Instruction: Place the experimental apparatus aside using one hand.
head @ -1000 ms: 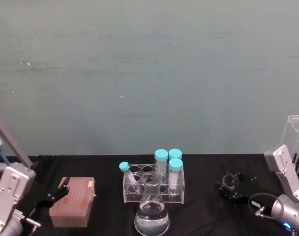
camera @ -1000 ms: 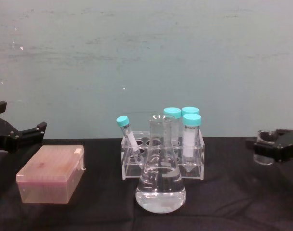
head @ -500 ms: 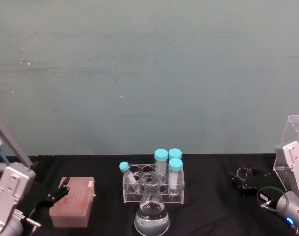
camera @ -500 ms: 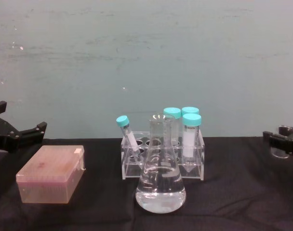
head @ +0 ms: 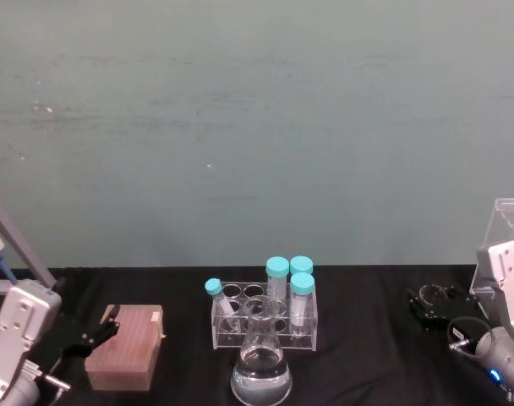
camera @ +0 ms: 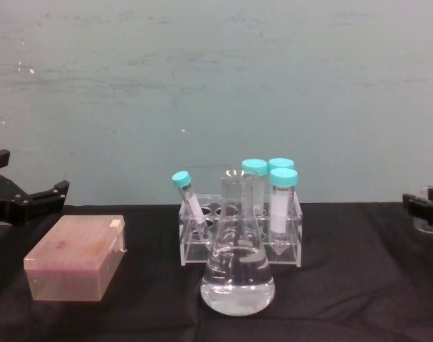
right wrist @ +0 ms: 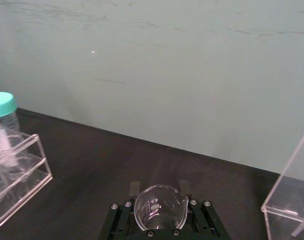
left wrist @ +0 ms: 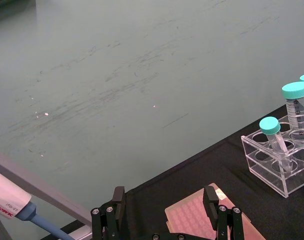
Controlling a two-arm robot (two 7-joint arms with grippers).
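right gripper (head: 432, 303), clamping the small beaker (right wrist: 159, 207), has shifted farther right.

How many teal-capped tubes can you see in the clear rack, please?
4. A leaning tube sits at the clear rack's left end; at the right end, a front tube stands before a back-left tube and a back-right tube. None appears hidden.
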